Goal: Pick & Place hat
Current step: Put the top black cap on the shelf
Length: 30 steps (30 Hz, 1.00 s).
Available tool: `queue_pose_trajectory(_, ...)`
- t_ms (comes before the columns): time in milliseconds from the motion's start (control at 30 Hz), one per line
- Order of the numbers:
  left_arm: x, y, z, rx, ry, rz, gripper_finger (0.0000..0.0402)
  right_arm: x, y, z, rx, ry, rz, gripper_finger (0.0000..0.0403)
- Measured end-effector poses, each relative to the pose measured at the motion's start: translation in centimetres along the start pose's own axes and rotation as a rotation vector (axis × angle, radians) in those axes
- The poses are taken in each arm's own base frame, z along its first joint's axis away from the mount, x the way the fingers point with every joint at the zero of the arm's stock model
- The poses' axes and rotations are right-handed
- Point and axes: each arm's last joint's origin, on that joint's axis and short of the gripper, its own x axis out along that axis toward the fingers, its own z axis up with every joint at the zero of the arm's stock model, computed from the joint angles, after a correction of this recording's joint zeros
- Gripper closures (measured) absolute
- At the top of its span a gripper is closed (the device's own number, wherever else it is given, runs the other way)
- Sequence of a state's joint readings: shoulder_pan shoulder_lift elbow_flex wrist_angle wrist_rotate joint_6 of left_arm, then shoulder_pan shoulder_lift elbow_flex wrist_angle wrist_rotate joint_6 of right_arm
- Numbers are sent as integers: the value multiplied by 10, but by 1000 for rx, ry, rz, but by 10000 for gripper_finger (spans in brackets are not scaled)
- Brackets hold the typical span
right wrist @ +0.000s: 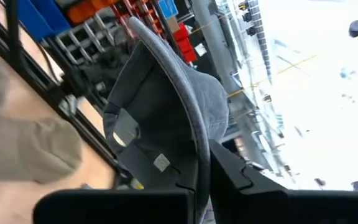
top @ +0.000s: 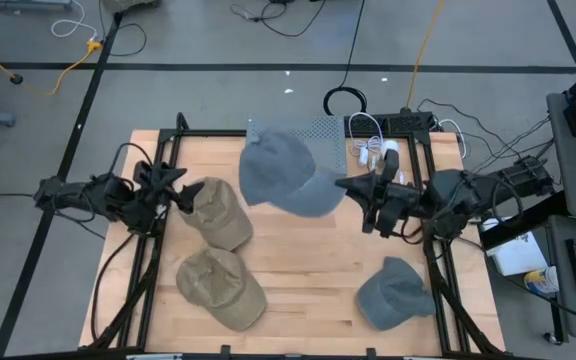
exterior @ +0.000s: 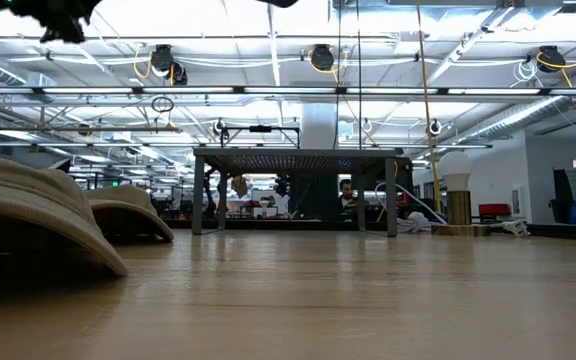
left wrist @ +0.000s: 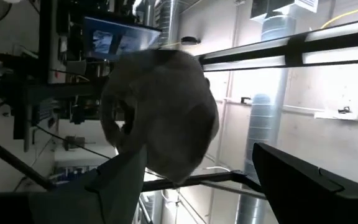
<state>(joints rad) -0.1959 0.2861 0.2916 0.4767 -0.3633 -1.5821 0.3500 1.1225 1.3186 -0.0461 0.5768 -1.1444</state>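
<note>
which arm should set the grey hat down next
Right. The right pincer is shut on the raised grey hat. The left pincer is open and empty beside a tan hat.

The table (top: 298, 270) is pale wood planking with a smooth, faintly sheened finish, framed by matt black metal rails (top: 148, 270). On it lie two tan hats (top: 218, 288) of soft matt cloth and a grey cloth hat (top: 396, 295); another grey hat (top: 283, 172) above the table is matt woven fabric. Behind that hat sits a perforated grey metal panel (top: 323, 130).
</note>
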Motion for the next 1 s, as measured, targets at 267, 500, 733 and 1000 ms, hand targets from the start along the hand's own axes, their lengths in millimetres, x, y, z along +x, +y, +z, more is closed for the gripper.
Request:
queue_pose_trajectory(267,44,-37,-17,-22,6,6,103,2,-3,-2,-140,5,-21,394)
queue_pose_trajectory(500,79,-57,-31,-11,5,26,103,1,-2,1,-178,-80,6,394)
queue_pose_trajectory(733,107,-62,-40,11,17,117,103,-3,-2,5,-228,-121,8,394)
queue_pose_trajectory(1000,144,-72,-41,71,62,180,103,-19,-2,17,-193,-203,19,394)
